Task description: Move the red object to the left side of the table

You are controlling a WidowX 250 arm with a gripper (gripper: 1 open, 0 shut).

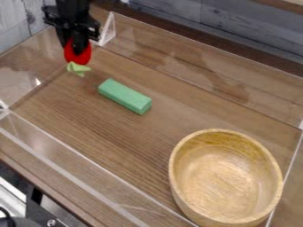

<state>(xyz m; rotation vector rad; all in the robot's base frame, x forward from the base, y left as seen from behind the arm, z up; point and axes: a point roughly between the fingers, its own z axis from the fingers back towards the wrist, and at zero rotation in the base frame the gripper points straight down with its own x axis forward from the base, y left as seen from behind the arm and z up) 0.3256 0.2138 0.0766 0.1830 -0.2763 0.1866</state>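
Note:
The red object [77, 53] is a small glossy red toy with a light-green stem end pointing down. It hangs at the far left of the table [201, 80], just above the wood surface. My gripper [76, 46] comes down from the top edge and is shut on it, its dark fingers on either side of the red body.
A green rectangular block [124, 96] lies flat right of and nearer than the gripper. A round light wooden bowl [225, 177] fills the near right corner. Low clear acrylic walls [35, 62] edge the table, one close behind and to the left of the gripper.

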